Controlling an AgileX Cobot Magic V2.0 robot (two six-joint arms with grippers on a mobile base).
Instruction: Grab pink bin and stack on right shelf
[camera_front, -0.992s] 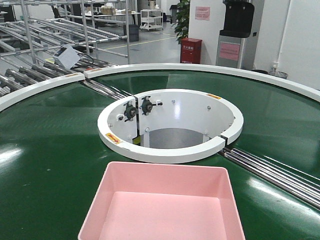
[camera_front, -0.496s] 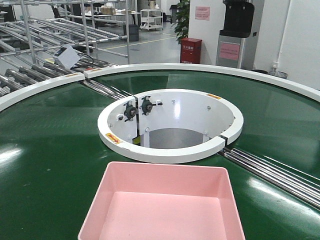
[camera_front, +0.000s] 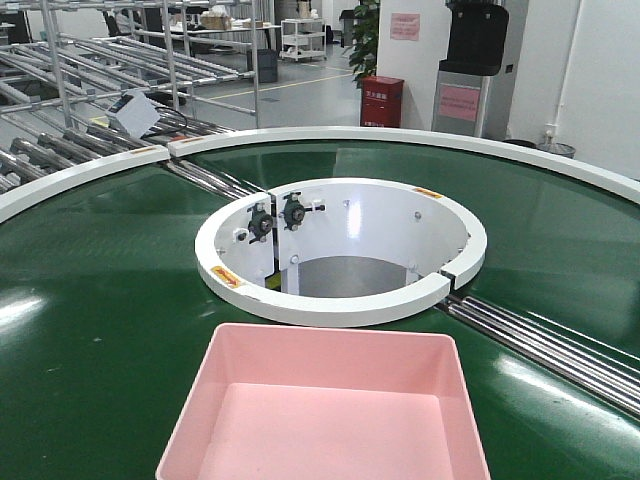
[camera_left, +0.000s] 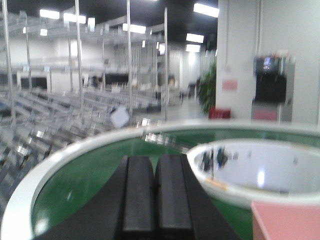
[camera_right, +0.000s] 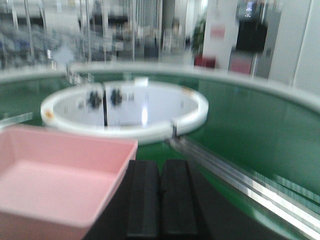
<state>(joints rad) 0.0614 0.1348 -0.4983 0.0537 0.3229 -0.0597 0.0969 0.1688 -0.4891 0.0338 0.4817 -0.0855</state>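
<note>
1. Front-facing view showed the shallow pale pink rectangular plastic bin (camera_front: 325, 410) lying on the green conveyor belt (camera_front: 100, 330), ungrasped.
2. Left gripper (camera_left: 154, 167) and right gripper (camera_right: 160, 172) flanked it, jaws pressed together, empty.
3. Grabbing and stacking were judged undone; the right shelf was out of view.

Only the grippers show. The left gripper (camera_left: 155, 165) is matt black, with two long, flat, block-like fingers (camera_left: 137, 195) with softly rounded tips, widening behind into a dark base. The right gripper (camera_right: 160, 167) looks identical, equally plain and dark.
</note>
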